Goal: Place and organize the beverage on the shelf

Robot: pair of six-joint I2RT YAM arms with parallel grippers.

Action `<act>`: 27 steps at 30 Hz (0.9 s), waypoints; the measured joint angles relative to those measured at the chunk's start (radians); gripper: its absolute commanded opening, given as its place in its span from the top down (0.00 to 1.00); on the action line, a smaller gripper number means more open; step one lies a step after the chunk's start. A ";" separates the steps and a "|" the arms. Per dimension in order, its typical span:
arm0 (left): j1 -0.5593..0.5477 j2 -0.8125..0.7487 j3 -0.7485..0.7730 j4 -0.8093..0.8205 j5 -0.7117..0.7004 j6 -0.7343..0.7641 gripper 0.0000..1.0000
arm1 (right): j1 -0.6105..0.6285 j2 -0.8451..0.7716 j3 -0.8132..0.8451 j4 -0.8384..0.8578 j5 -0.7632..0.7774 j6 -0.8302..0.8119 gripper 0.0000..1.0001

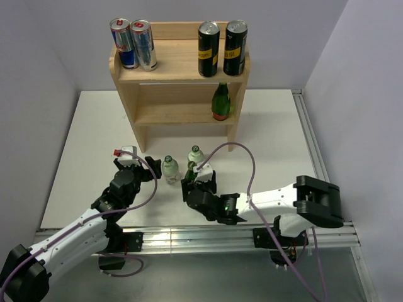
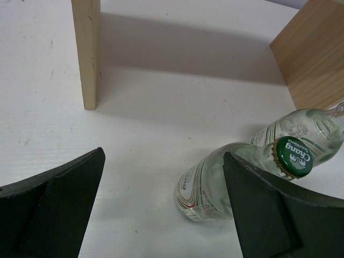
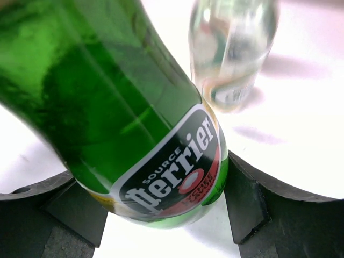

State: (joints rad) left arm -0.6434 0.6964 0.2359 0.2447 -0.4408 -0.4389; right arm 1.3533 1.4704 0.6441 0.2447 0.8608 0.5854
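The light-wood shelf (image 1: 179,69) stands at the back. Two Red Bull cans (image 1: 133,44) and two black-and-yellow cans (image 1: 221,48) stand on its top, and a green bottle (image 1: 220,102) on its middle tier. My right gripper (image 1: 196,182) is shut on a green Perrier bottle (image 1: 191,168), which fills the right wrist view (image 3: 134,107) between both fingers (image 3: 244,201). Two clear bottles (image 1: 170,168) (image 1: 196,154) stand on the table. My left gripper (image 1: 153,168) is open and empty, and the nearer clear bottle (image 2: 207,183) stands just beside its right finger (image 2: 258,209).
The shelf's two front legs (image 2: 86,54) (image 2: 317,54) show ahead of the left gripper, with bare white table between them. The second clear bottle (image 2: 301,129) stands behind the first, and also beyond the Perrier bottle (image 3: 234,48). The walls close in on both sides.
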 measured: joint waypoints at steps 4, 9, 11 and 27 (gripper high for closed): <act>0.000 0.001 0.000 0.000 -0.002 0.000 0.01 | -0.009 -0.076 0.113 -0.108 0.035 -0.038 1.00; 0.000 0.001 0.000 0.001 -0.002 0.000 0.01 | -0.068 -0.101 0.295 -0.169 0.031 -0.129 1.00; 0.000 0.001 0.000 0.001 -0.002 0.000 0.01 | -0.116 -0.101 0.357 -0.172 0.021 -0.163 1.00; 0.000 0.001 0.000 0.001 -0.010 0.000 0.01 | -0.425 0.066 0.657 -0.270 -0.112 -0.314 1.00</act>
State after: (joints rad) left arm -0.6434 0.6975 0.2359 0.2459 -0.4507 -0.4393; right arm 0.9283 1.5368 1.3006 -0.0250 0.7486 0.2714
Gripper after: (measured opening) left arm 0.994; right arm 0.793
